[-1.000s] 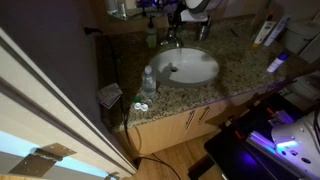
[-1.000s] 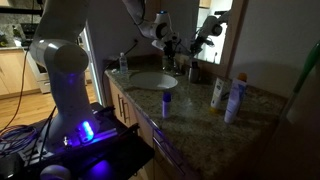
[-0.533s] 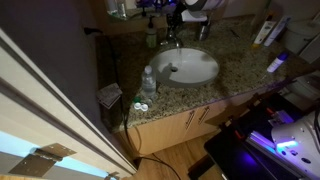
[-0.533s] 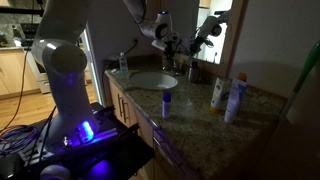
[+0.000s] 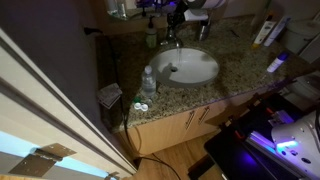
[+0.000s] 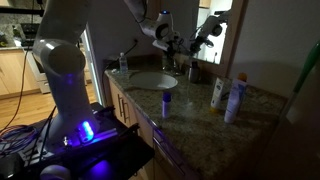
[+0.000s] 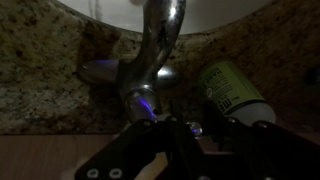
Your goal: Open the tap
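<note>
A speckled granite countertop [image 5: 245, 72] is seen in both exterior views, with a white oval basin [image 5: 195, 68] sunk into it. The inside of the basin is shown as plain white; whether any water lies in it cannot be told.

A clear plastic bottle [image 5: 148, 82] is stood upright at about 8 o'clock from the basin, near the counter's front edge. Its contents cannot be made out. A green soap bottle [image 5: 152, 38] is placed at about 10 o'clock from the basin, by the back wall. In an exterior view, two tall pale bottles [image 6: 226, 96] are stood together at the counter's far end, well apart from the basin.

The white arm [image 6: 60, 70] is raised from its base beside the cabinet and bent over the counter, its wrist held above the back of the basin.

The tap [image 7: 150, 65] is mounted at the basin's 11 o'clock rim, just beside the soap bottle. In the wrist view its chrome body is framed directly ahead of the gripper [image 7: 165, 135], with the spout curved toward the basin at 12 o'clock. Whether the jaws are spread or closed cannot be told.
</note>
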